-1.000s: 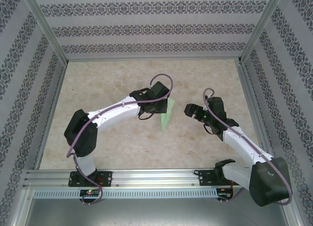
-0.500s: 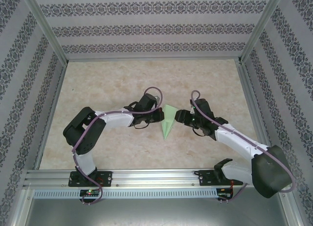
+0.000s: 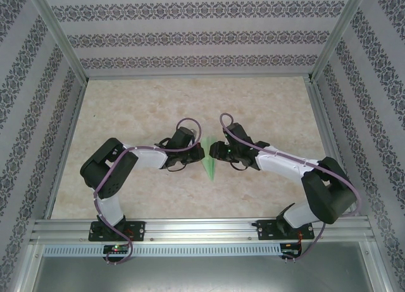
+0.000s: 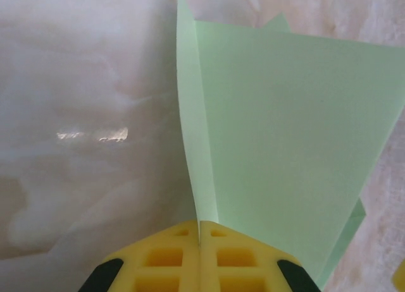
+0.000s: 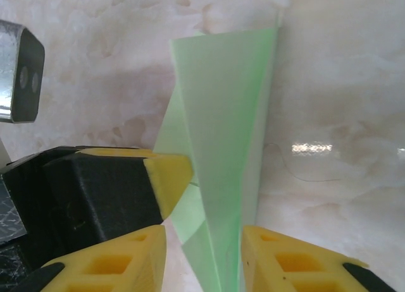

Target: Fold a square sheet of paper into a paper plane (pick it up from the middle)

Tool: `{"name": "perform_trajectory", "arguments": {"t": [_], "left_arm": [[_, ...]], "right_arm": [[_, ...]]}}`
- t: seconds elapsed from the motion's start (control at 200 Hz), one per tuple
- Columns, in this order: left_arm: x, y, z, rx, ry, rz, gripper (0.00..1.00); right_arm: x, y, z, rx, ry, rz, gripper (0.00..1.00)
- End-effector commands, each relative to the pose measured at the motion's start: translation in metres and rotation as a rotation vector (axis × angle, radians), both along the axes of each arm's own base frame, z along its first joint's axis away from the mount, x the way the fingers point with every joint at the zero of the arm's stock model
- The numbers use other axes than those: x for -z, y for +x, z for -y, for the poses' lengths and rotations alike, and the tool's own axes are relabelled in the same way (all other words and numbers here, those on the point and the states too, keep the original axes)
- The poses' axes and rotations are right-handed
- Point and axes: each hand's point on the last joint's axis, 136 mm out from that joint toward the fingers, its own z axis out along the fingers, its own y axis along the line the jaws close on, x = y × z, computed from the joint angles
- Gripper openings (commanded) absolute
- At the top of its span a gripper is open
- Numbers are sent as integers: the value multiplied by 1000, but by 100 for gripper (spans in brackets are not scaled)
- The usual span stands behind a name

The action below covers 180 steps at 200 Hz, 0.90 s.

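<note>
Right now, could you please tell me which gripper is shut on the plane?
The left gripper: it is clamped on a fold of the plane, while the right gripper stands open astride it.

In the top view, the far part of the paper plane [image 3: 210, 167] shows between the left gripper [image 3: 201, 150] and right gripper [image 3: 217, 150], which stand at either side of it. From the left wrist, the plane's crease vanishes between the yellow pads [image 4: 171, 257]. From the right wrist, its narrowing end runs off the bottom edge.

Marbled table [image 3: 133, 109]; patterned walls [image 3: 190, 36]
</note>
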Motion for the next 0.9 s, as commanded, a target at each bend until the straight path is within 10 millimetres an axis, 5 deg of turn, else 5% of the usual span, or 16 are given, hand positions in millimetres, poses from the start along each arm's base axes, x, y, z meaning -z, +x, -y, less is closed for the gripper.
{"name": "perform_trajectory", "arguments": {"t": [0.0, 0.325, 0.535, 0.894], "left_arm": [[-20, 12, 2, -18, -52, 60, 0], [-18, 12, 2, -13, -46, 53, 0], [-16, 12, -1, -23, -35, 41, 0], [-13, 12, -5, -32, -20, 32, 0]], "right_arm": [[-14, 9, -10, -4, 11, 51, 35], [2, 8, -15, -29, -44, -2, 33], [15, 10, -8, -22, -126, -31, 45], [31, 1, -12, -65, -122, -78, 52]]}}
